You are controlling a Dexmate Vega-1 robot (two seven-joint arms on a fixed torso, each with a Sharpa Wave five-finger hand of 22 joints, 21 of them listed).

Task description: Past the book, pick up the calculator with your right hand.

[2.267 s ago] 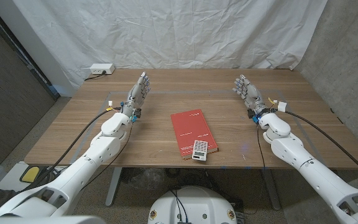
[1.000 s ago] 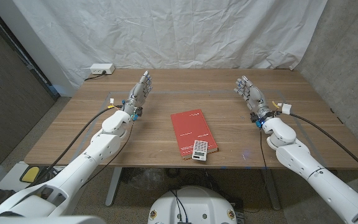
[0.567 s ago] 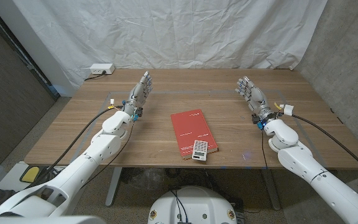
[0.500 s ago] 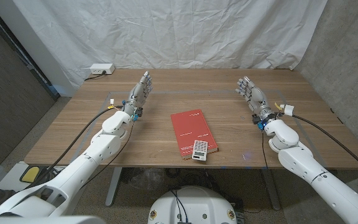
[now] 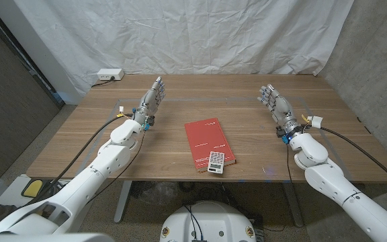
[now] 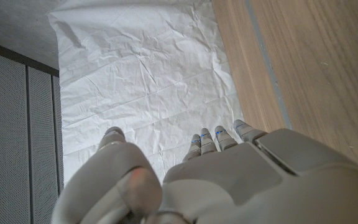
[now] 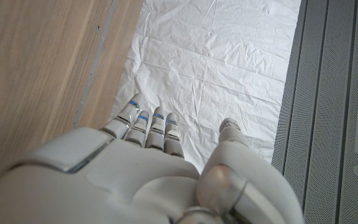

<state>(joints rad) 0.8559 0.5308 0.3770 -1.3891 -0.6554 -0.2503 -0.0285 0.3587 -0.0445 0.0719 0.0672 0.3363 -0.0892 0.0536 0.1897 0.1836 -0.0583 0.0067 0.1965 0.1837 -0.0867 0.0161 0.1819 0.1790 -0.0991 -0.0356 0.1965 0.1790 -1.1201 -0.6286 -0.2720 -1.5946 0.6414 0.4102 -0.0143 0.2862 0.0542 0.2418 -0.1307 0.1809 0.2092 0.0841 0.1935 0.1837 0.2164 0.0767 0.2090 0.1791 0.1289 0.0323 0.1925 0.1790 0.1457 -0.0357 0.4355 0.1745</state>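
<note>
On the wooden worktop the calculator lies at the near edge on the red book, both hands apart with fingers open, empty

- The red book on the desk carries a small white mark near its far edge, too small to read.
- The calculator keys show no legible numbers.

A lab: white sheet backdrop behind wooden table.
</note>
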